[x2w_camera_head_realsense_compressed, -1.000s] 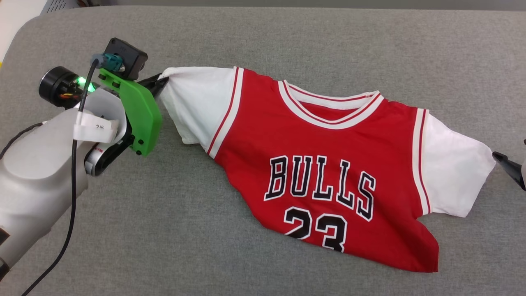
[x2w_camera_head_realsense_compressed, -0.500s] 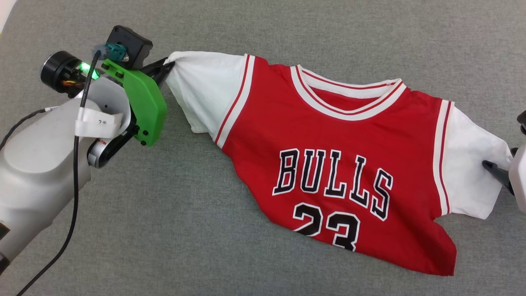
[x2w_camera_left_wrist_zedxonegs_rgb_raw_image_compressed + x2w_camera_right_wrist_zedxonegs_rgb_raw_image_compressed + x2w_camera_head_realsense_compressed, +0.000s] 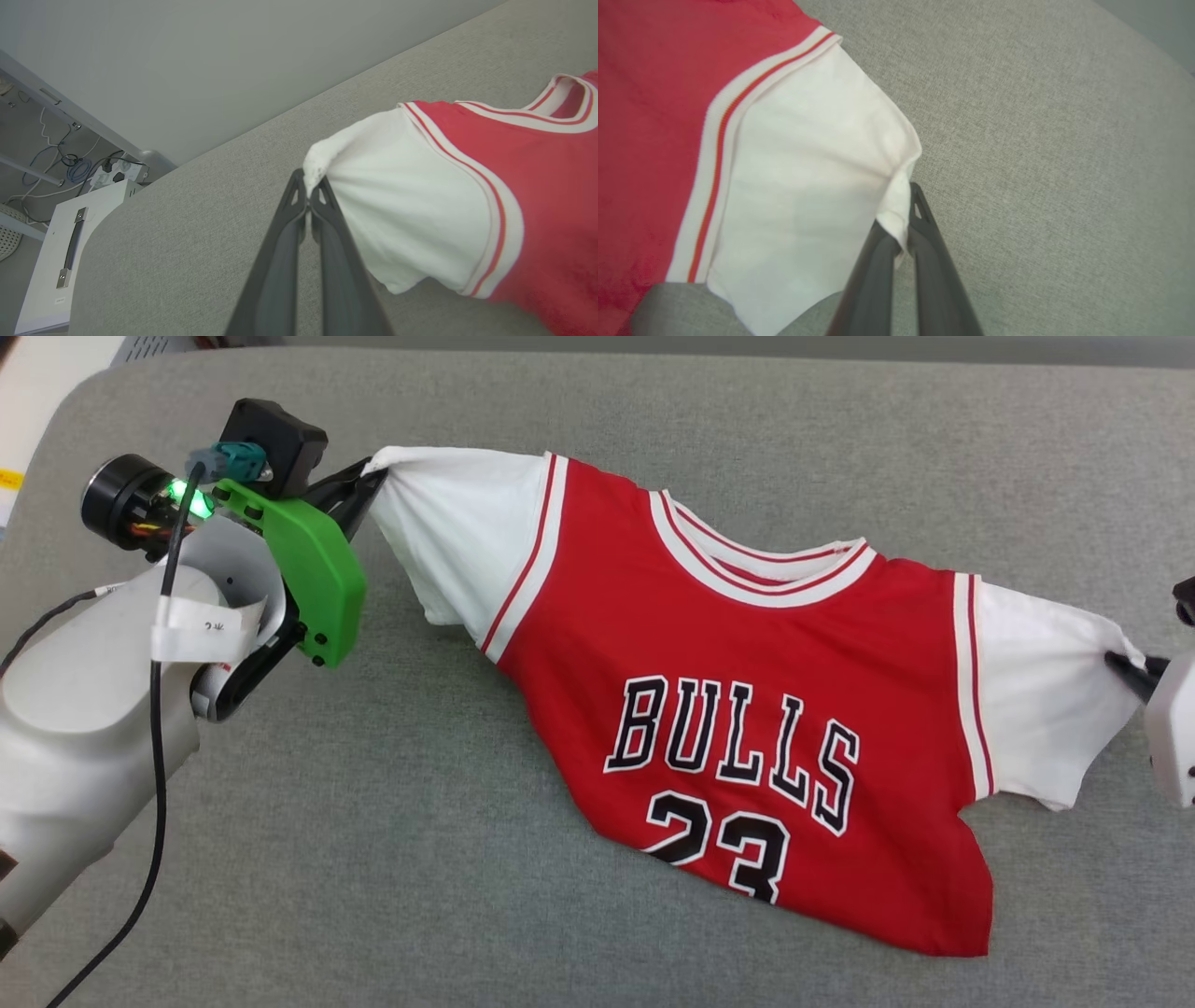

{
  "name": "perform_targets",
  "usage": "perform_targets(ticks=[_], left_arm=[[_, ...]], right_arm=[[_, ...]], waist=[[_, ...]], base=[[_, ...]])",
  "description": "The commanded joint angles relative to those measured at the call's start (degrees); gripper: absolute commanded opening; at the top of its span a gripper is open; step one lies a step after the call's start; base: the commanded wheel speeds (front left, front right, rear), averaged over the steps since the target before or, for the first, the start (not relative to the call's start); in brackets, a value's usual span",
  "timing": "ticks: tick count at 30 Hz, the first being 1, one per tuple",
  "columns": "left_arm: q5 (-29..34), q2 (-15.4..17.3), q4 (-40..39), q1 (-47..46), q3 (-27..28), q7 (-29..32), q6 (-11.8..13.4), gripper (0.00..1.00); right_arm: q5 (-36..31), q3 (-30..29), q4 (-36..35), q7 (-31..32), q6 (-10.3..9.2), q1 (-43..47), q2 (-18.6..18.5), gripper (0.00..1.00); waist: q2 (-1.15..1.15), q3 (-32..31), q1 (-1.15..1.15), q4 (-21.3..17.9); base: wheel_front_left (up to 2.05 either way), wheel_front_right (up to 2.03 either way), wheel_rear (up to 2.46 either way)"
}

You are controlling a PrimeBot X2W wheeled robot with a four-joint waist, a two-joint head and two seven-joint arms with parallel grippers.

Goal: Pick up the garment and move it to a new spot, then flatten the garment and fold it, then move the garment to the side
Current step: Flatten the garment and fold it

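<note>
The garment (image 3: 747, 691), a red jersey with white sleeves and black "BULLS 23" lettering facing up, is stretched across the grey cushion (image 3: 373, 849). My left gripper (image 3: 366, 478) is shut on the tip of its left white sleeve (image 3: 402, 205), pinching the cloth between the fingertips (image 3: 322, 193). At the right edge my right gripper (image 3: 1125, 667) is shut on the tip of the other white sleeve (image 3: 808, 177), and cloth bunches between its dark fingers (image 3: 920, 210). Both sleeve tips are lifted off the surface, while the lower hem sags onto the cushion.
The grey cushion's rounded back-left corner (image 3: 65, 411) and far edge lie close behind the left arm. Beyond that corner the left wrist view shows a white cabinet (image 3: 70, 252) and cables (image 3: 79, 168) on the floor.
My right gripper moved in from the right edge and shut on the right sleeve tip, which has risen off the cushion. The left gripper kept its hold. The camera shifted between frames.
</note>
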Motion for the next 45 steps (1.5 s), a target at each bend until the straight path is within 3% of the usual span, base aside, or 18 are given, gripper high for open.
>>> perform_targets(ticks=[1,12,18,27,35,45], left_arm=[[-0.4,0.6,-0.3,0.7,0.6,-0.8,0.5,0.00],[1.3,3.4,-6.8,-1.1,3.1,-5.2,3.5,0.00],[2.4,3.6,-11.4,-5.2,5.6,-6.7,5.5,0.00],[4.4,3.2,-13.7,-12.4,8.2,-7.0,6.2,0.00],[4.2,1.2,-11.3,-18.5,10.5,-6.5,5.3,0.00],[6.0,-3.6,-2.2,-29.6,12.9,-7.6,3.4,0.00]], right_arm=[[0.0,-0.7,-0.4,-1.3,-0.04,-1.4,-0.5,0.00],[-0.2,-9.4,-6.6,-8.5,-0.04,-3.4,-2.5,0.00],[-3.0,-15.8,-11.5,-13.7,-0.04,-5.7,-1.6,0.00],[-6.4,-21.6,-14.2,-14.9,-0.04,-10.2,0.7,0.00],[-7.9,-23.0,-12.8,-13.6,-0.04,-18.4,2.8,0.00],[-12.2,-20.2,-3.9,-12.7,-0.04,-35.5,6.0,0.00]], waist=[[0.00,-2.9,0.00,-0.9],[0.00,-9.3,0.00,-1.2],[0.00,-10.8,0.00,-0.9],[0.00,-10.8,0.00,-1.2],[0.00,-7.5,0.00,-1.8],[0.00,2.5,0.00,-2.6]], base=[[0.00,0.00,0.00],[0.00,0.00,0.00],[0.00,0.00,0.00],[0.00,0.00,0.00],[0.00,0.00,0.00],[0.00,0.00,0.00]])
